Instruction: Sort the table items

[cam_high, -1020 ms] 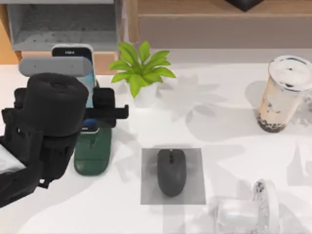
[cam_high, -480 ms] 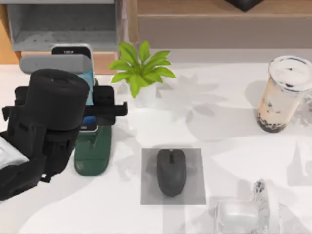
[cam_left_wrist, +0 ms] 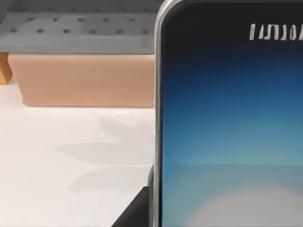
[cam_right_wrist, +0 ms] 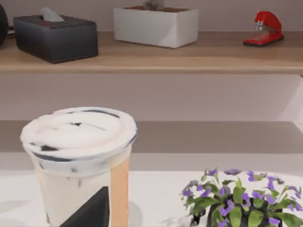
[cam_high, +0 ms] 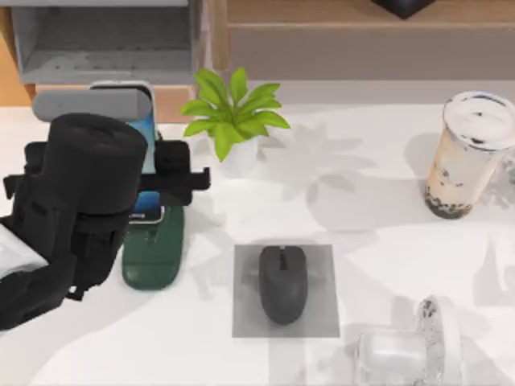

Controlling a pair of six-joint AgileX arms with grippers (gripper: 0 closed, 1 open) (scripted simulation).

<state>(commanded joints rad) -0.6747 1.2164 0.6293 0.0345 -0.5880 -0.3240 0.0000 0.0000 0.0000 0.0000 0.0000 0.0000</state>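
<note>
- Light is bright and even across the white table, with no glare.
- Soft grey shadows lie on it: leaf shapes right of the potted plant, a dark patch left of the milk tea cup.
- The smartphone screen glows blue, close to the left wrist camera.
- The far shelf looks evenly lit.

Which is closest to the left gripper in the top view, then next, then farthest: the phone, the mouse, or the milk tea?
From the left gripper, at the table's left side:
1. Phone, right at the gripper, over the green stand.
2. Mouse, middle of the table, on the grey pad.
3. Milk tea, far off at the right side.
</note>
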